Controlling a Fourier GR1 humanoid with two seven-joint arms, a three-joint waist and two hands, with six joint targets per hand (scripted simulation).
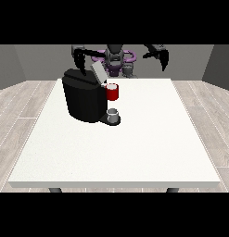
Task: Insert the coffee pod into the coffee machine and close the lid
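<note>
A black coffee machine (84, 99) stands on the white table (120, 148), left of the middle. Its grey lid (98, 72) is tilted up and open. A red part (112, 92) with a pale top sits at the machine's front, just right of the lid; whether this is the coffee pod I cannot tell. A grey cup (113, 115) stands on the machine's base below it. The hand at the view's left (80, 59) hangs above the machine's back, fingers pointing down. The hand at the view's right (161, 56) is raised behind the table's far right, away from everything.
The robot's torso (117, 59) stands behind the table's far edge. The table's near half and right side hold nothing else. A wooden floor surrounds the table.
</note>
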